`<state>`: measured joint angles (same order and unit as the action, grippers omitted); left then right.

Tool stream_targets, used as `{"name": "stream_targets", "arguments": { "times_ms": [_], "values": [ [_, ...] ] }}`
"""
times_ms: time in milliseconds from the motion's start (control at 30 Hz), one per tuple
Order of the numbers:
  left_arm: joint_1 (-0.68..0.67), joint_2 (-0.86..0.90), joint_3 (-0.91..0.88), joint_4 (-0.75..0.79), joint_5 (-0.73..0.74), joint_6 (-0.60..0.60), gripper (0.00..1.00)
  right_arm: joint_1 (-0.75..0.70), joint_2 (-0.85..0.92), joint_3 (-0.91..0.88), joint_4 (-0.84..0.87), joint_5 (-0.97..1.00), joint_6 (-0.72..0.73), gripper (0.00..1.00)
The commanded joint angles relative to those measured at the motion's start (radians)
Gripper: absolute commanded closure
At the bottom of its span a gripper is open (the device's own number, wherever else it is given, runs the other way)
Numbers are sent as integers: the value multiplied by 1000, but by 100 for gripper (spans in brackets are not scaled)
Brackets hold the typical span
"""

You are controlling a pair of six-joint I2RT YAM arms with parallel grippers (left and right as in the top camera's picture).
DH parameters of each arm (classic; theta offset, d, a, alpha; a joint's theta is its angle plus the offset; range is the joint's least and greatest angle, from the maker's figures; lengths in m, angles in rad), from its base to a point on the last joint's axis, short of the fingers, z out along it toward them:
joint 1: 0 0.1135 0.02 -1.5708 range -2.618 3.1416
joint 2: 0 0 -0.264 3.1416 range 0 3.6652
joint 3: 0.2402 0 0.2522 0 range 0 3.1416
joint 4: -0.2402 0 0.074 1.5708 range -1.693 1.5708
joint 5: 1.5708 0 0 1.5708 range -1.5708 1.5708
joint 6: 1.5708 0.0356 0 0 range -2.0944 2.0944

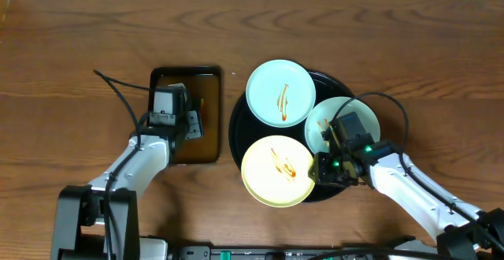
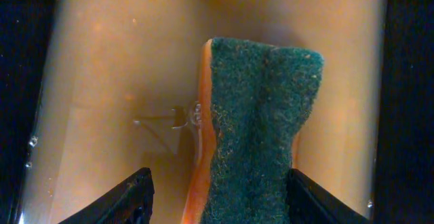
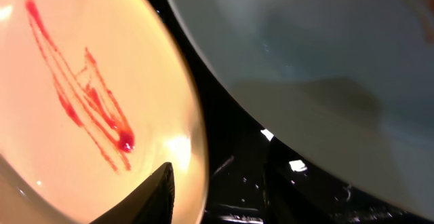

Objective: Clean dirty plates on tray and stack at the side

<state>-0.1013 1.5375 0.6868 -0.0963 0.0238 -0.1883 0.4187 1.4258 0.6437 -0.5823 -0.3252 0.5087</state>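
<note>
The right gripper, jaws apart astride the cream plate's rim at the tray's front edge, may slip off a shallow bite, while the left gripper stands apart around the sponge.

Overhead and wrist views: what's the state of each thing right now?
black tray, holding all three plates.
cream-yellow plate, sauce-streaked, on black tray.
top mint plate, sauce-streaked, on black tray.
right mint plate, on black tray, partly hidden by arm.
sponge, in brown tray, ungripped.
left claw, open astride sponge.
right claw, open astride cream-yellow plate's rim.
</note>
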Motion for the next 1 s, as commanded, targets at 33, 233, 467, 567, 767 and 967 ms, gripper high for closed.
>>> {"name": "stream_targets", "arguments": {
  "times_ms": [33, 233, 467, 567, 767, 967],
  "values": [
    [-1, 13, 22, 31, -9, -8, 38, 13, 32, -5, 11, 3, 16, 61],
    [-2, 14, 22, 76, -8, -8, 37, 13, 45, -5, 19, 3, 18, 65],
    [-3, 66, 22, 94, -5, -13, 38, 13, 45, -5, 34, 3, 18, 71],
    [-8, 77, 22, 102, -5, -13, 39, 13, 45, -5, 37, 4, 17, 77],
    [-9, 77, 22, 114, -5, -12, 66, 13, 45, -5, 41, 5, 6, 81],
    [-9, 77, 22, 113, -5, -12, 81, 13, 45, -5, 76, 13, -69, 82]
  ]
}}
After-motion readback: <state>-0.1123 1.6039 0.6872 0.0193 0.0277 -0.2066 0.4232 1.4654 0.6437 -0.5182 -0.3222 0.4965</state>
